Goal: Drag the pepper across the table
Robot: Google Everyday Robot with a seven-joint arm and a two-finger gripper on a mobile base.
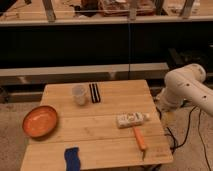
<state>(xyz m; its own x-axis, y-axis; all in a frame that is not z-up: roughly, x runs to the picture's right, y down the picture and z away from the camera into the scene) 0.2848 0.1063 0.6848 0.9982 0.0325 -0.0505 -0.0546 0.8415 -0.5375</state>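
The claw is not in the picture. Only the white arm (187, 89) shows, bulking up beside the right edge of the worktop (60, 92) and running out of frame to the right. I cannot tell whether the claw is spread, pressed together or pinching anything. It must sit somewhere past that right border, so places here are reckoned from that side.

The pepper (140, 138) is a slim orange one. It lies flat on the worktop near the front right corner, its length running roughly front to back and its darker tip toward the front edge. Of everything on the wood it looks closest to where the claw should be, which suits a short reach. Nothing but a tube touches it, so the drag has not begun.

Just beyond the pepper, further from the claw's side, lies a white tube (132, 119), touching it. Further off stand a pale cup (79, 94) and two black bars (94, 92) beside it. An orange bowl (40, 121) sits at the far side from the claw, and a blue thing (72, 158) lies at the front edge.

My guess is that the bare wood leftward of the pepper gives the drag its path, provided it steers in front of the tube.
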